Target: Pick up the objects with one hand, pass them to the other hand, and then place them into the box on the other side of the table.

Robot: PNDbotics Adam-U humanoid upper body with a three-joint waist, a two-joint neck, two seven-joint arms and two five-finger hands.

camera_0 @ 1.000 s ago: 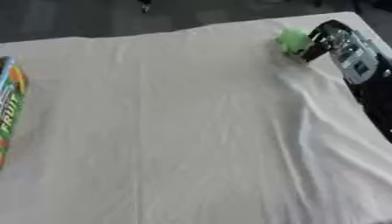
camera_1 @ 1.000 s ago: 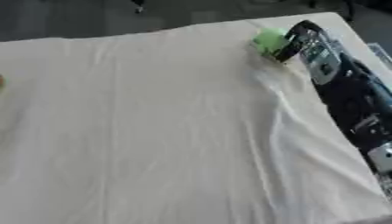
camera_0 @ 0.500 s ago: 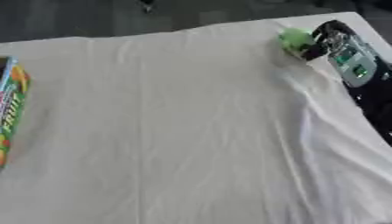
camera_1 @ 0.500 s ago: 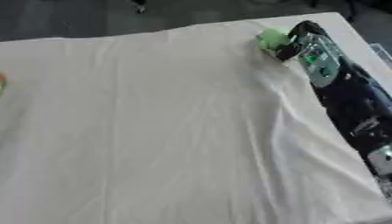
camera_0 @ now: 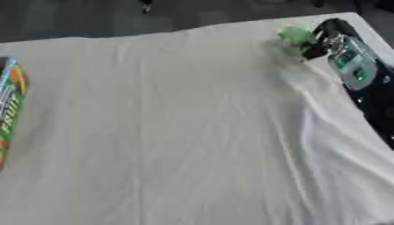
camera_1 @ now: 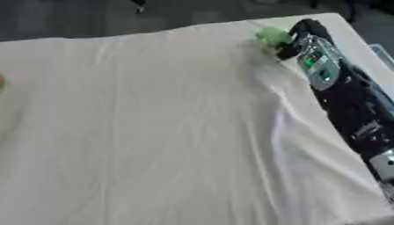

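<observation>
A white cloth [camera_0: 192, 132] covers the whole table, rumpled toward the right side. At the far right corner the right hand [camera_1: 301, 35] reaches a small green object [camera_1: 272, 36]; it touches it, but I cannot tell whether the fingers are curled round it. The colourful box [camera_0: 9, 110] waits at the left edge, well apart. By my reckoning the pick is only starting: handover and placing remain. The object sits close to the table's far edge; the middle offers open room.

At the far right corner of the white-clothed table [camera_0: 192, 132], the right hand [camera_0: 322, 37] touches a small green object [camera_0: 295, 35]. A colourful box [camera_0: 9, 110] lies at the left edge.
</observation>
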